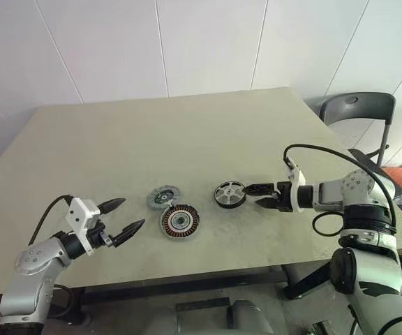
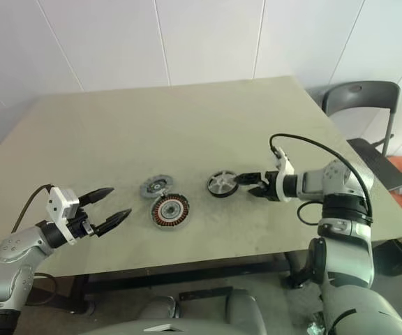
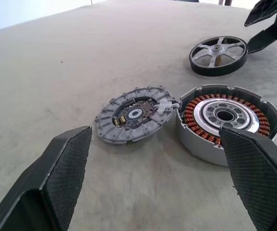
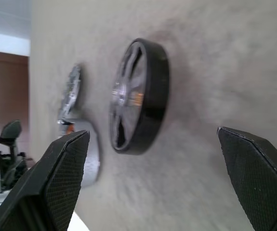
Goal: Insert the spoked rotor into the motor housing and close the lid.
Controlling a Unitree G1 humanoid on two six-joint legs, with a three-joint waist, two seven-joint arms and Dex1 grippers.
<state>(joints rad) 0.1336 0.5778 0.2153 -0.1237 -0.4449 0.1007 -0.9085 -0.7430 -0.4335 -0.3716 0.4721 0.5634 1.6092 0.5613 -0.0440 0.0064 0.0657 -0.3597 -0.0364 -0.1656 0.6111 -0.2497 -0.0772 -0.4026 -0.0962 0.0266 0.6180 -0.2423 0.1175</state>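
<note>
Right hand (image 1: 258, 195) open, pointing at spoked rotor (image 1: 229, 194).

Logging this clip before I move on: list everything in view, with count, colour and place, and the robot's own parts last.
table: one, pale beige, spanning the middle of the scene.
spoked rotor: one, black rim with silver spokes, lying flat on the table just ahead of the right end effector, apart from it.
motor housing: one, silver with copper-brown windings, near the table's front, left of the rotor.
lid: one, grey with notched rim, beside the housing on its far left side.
chair: one, dark grey, beyond the table's far right corner.
left end effector: one, black fingers, open, empty, left of the housing.
right end effector: one, black fingers, open, empty, right of the rotor.
</note>
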